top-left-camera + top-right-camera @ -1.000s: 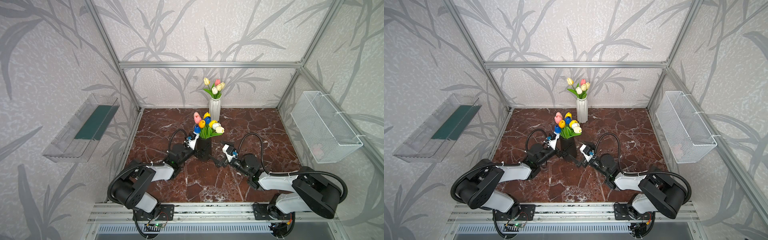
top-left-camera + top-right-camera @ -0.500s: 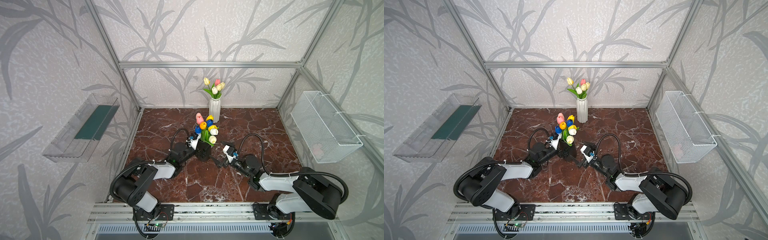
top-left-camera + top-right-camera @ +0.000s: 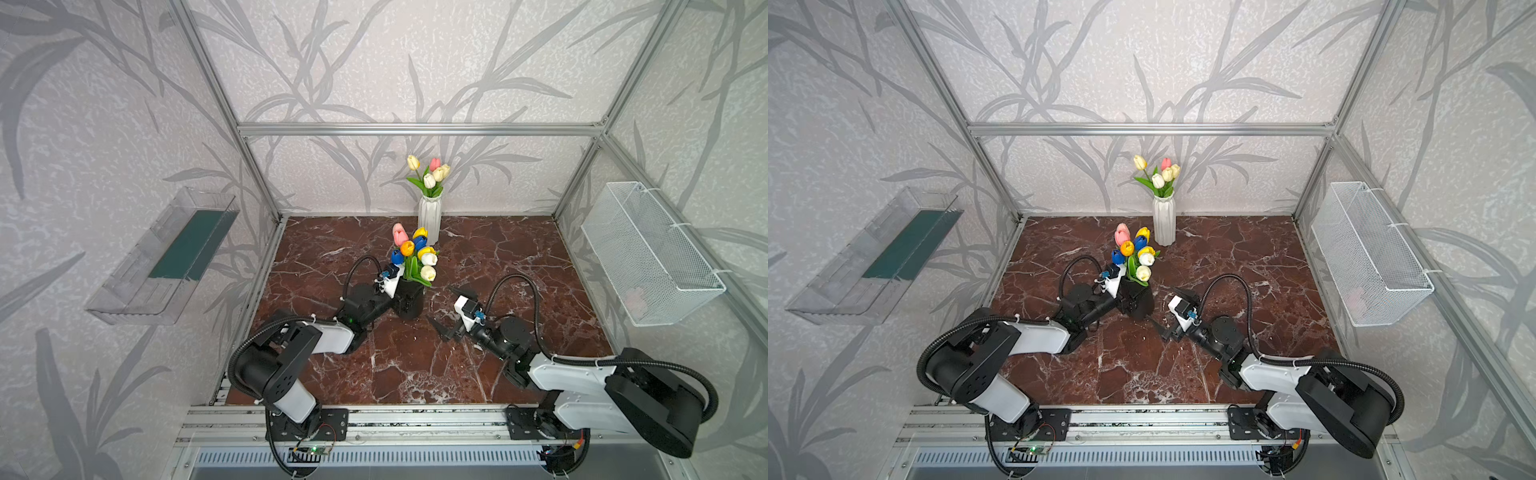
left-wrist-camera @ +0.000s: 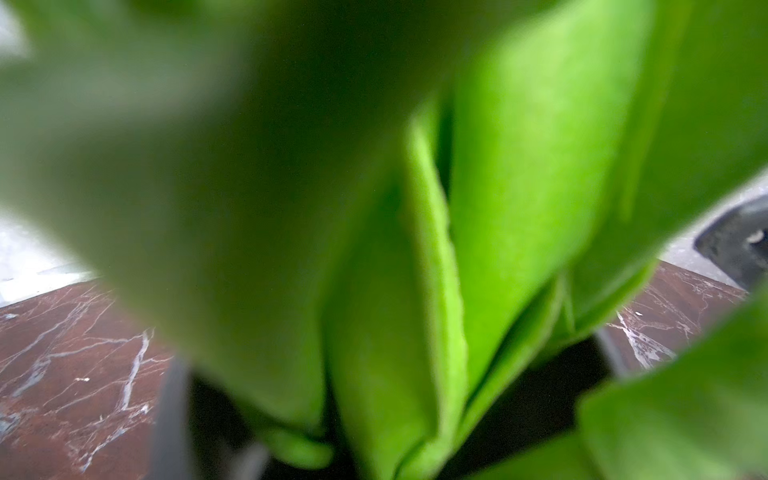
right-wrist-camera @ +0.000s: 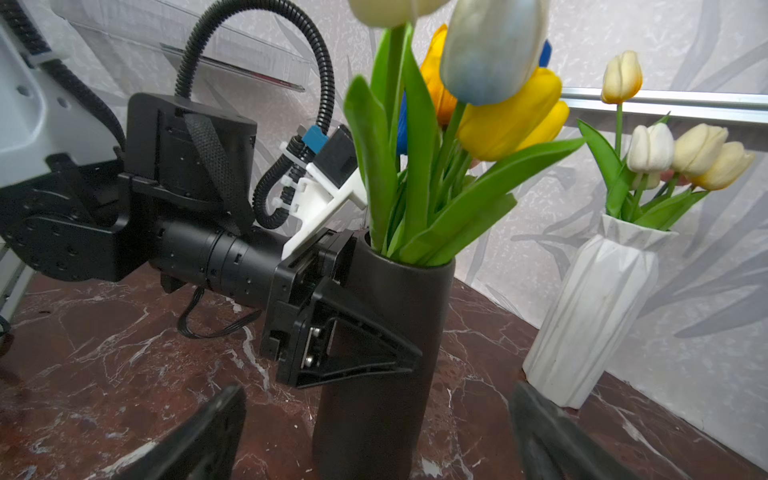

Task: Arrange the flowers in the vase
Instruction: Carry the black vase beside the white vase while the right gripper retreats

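Observation:
A black vase [image 3: 411, 305] [image 3: 1138, 301] [image 5: 399, 299] stands mid-floor, holding flowers [image 3: 413, 253] [image 3: 1136, 253] [image 5: 511, 112] with pink, orange, yellow, blue and white heads. My left gripper [image 3: 409, 297] straddles this vase. Its near finger [image 5: 353, 345] lies along the vase wall and the far one is hidden. Green leaves [image 4: 519, 166] fill the left wrist view. My right gripper [image 3: 440, 303] [image 3: 1165, 306] [image 5: 378, 388] stands open and empty just right of the vase, apart from it. A white vase [image 3: 429, 220] [image 5: 590, 307] with cream and pink tulips [image 3: 432, 176] stands at the back wall.
A clear plastic shelf [image 3: 166, 257] hangs on the left wall. A white wire basket [image 3: 648, 253] hangs on the right wall with something pale pink [image 3: 635, 298] inside. Aluminium frame posts edge the marble floor [image 3: 498, 257].
The flower heads in the black vase swung from leaning right to a tighter, more upright bunch. My left jaws narrowed around the vase. My right gripper drew back slightly.

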Tool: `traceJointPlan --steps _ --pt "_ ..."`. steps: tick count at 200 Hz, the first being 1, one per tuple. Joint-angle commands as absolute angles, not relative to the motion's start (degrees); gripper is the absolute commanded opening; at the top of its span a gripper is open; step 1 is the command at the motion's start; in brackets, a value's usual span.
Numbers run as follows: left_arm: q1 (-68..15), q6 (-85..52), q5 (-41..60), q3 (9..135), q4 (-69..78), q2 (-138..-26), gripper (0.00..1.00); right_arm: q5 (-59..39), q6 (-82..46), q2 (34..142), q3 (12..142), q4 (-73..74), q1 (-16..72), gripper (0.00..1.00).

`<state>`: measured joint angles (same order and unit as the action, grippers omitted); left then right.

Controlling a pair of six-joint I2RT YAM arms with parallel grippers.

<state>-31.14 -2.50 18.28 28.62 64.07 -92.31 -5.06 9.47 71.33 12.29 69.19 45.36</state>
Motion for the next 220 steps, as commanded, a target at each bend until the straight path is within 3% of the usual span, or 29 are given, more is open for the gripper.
traceJointPlan --steps 1,65,121,196,204,220 --pt "-28.1 -1.7 18.4 32.8 69.8 -93.9 0.08 -2.5 9.9 69.5 11.0 72.9 45.5 0.99" --pt "-15.5 -3.2 23.4 55.8 71.1 -109.9 0.08 -0.7 9.3 69.1 7.9 76.3 45.5 0.99" --pt "-11.6 -6.1 25.8 84.0 63.9 -130.3 0.07 -0.5 9.8 66.3 7.3 74.7 45.6 0.99" --pt "-11.5 -5.4 26.2 94.5 58.4 -136.4 0.06 0.0 11.0 63.8 7.4 72.7 45.7 1.0" --pt "-11.5 -5.1 26.9 95.3 57.5 -136.6 0.09 0.0 11.1 63.8 7.4 72.5 45.7 0.99" --pt "-11.5 -4.9 27.7 96.1 57.0 -136.8 0.28 0.0 11.1 63.4 7.4 72.4 45.7 0.99"
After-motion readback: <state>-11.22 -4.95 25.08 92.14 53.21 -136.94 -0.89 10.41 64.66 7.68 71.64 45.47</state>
